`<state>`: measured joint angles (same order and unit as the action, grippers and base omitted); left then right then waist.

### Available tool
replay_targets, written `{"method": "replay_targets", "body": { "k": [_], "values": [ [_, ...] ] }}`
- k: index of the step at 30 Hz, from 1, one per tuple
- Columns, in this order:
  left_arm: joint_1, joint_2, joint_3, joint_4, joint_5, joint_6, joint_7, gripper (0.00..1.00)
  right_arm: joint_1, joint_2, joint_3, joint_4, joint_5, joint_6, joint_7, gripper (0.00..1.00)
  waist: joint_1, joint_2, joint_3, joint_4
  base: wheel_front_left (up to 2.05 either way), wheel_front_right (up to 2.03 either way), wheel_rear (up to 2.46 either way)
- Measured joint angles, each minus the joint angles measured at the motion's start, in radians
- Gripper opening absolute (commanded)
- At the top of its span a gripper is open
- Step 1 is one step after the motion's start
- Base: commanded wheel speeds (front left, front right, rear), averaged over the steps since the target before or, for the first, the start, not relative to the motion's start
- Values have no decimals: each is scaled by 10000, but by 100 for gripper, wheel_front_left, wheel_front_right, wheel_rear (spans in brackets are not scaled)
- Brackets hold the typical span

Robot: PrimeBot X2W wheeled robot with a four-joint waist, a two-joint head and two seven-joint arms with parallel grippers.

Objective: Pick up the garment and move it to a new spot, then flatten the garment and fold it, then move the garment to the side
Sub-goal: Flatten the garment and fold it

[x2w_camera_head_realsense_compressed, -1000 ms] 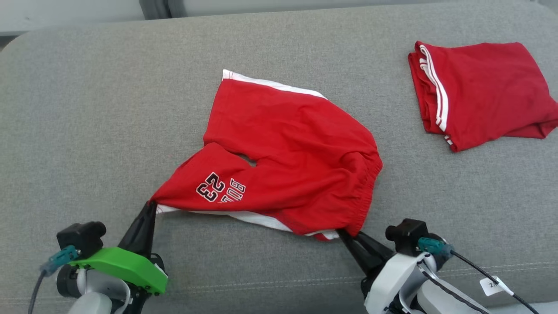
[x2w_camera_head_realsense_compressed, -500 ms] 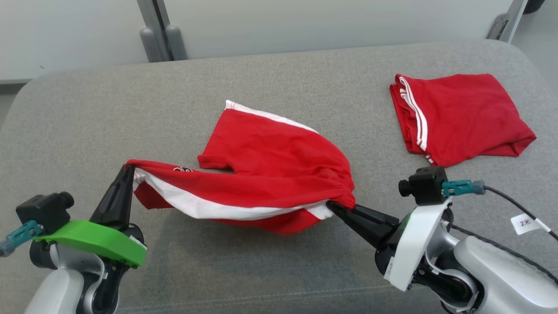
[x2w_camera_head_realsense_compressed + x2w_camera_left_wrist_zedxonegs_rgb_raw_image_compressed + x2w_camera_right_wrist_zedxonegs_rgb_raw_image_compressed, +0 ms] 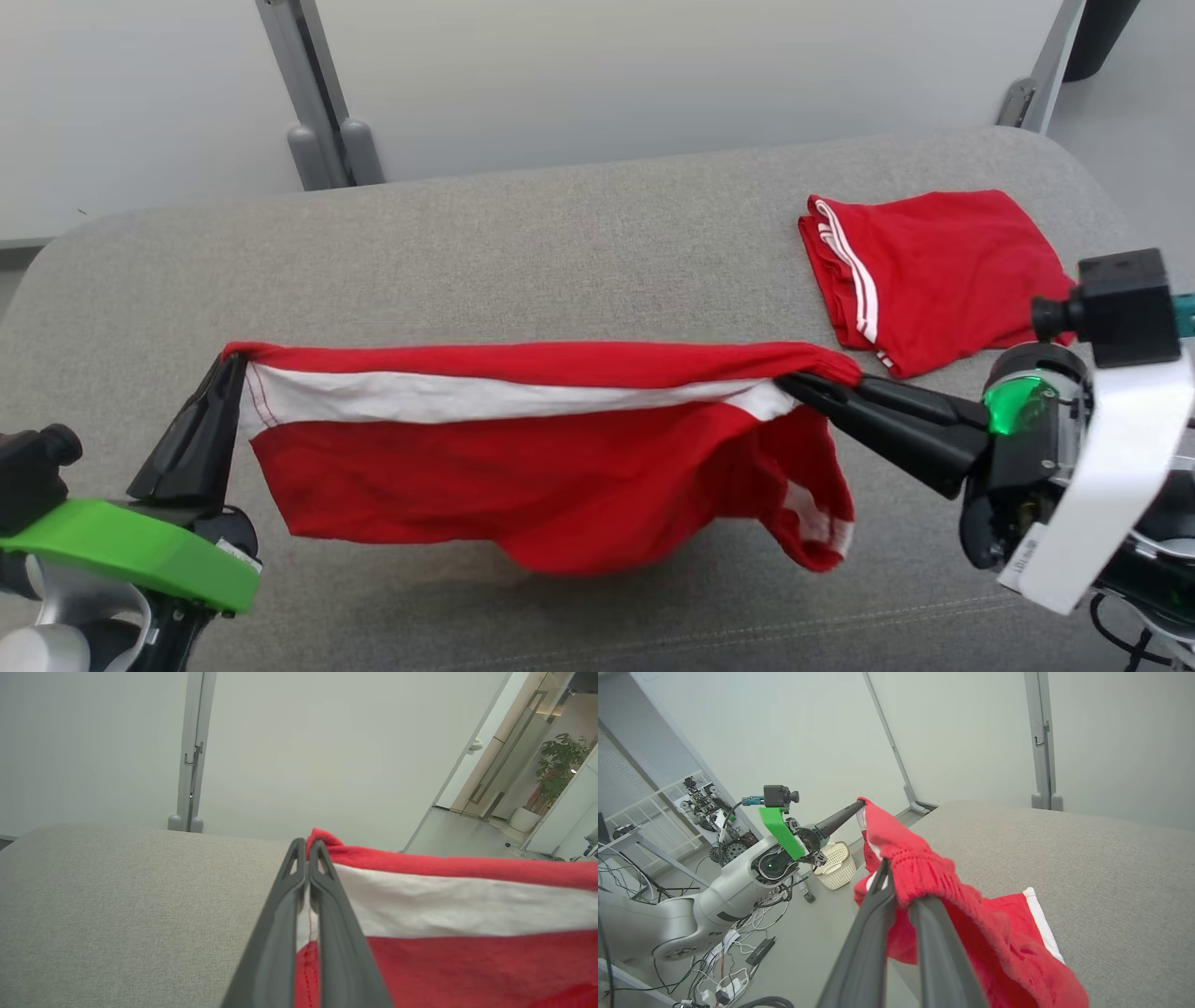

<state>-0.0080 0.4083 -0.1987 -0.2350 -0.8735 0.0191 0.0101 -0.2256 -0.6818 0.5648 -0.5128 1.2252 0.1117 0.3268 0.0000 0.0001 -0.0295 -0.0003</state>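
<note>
Red shorts (image 3: 523,485): lifted off the grey cushion (image 3: 560,243), hanging curtain-like above its near half, white stripe taut along the top.
Left gripper (image 3: 231,366): clamped tight on the stripe's end, above the cushion's near left.
Right gripper (image 3: 789,381): pinched narrow on the elastic waistband, above the cushion's near right.
Change: a second ago the shorts lay rumpled on the cushion; both arms have since raised and spread them.
Meaning: pick-up looks done; relocating, flattening and folding remain.
Folded red garment (image 3: 934,271): on the cushion's far right, apart.
</note>
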Motion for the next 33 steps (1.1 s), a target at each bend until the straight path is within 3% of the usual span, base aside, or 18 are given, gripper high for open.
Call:
{"method": "replay_targets", "body": {
  "k": [5, 10, 14, 19, 23, 28, 30, 33],
  "values": [
    [81, 642, 71, -1898, -33, 123, 738, 0, 52, -313, -763, -1313, 1400, -408, 380, 0, 0, 0, 307, -3, 0, 0, 0],
    [-398, 1290, 334, -3409, -391, 257, 1666, 0, -82, -715, -1425, -1331, 2332, -1041, 838, 0, 0, 0, 815, 65, 0, 0, 0],
    [-1209, 1942, 736, -3476, -631, 443, 2571, 0, -640, -717, -1651, -499, 2667, -1557, 1223, 0, 0, 0, 1304, 189, 0, 0, 0],
    [-2716, 2220, 911, -2219, -1337, 642, 3730, 0, -1920, -230, -1906, 1072, 2729, -2303, 1444, 0, 0, 0, 1940, 448, 0, 0, 0],
    [-4714, 1864, 476, -1195, -1858, 704, 4385, 0, -3561, 529, -2019, 2255, 2307, -2385, 1365, 0, 0, 0, 2447, 734, 0, 0, 0],
    [-7080, 397, -405, -196, -2249, 880, 4794, 0, -5952, 2316, -1946, 3191, 1697, -2456, 617, 0, 0, 0, 3118, 1112, 0, 0, 0],
    [-7941, -36, -587, 113, -2084, 880, 4796, 0, -6994, 2928, -1829, 3499, 1057, -2456, 213, 0, 0, 0, 3403, 1245, 0, 0, 0],
    [-9572, -370, -351, 437, -1473, 888, 4312, 0, -8783, 3267, -1716, 3770, -186, -2454, -293, 0, 0, 0, 3838, 1416, 0, 0, 0]
  ]
}}
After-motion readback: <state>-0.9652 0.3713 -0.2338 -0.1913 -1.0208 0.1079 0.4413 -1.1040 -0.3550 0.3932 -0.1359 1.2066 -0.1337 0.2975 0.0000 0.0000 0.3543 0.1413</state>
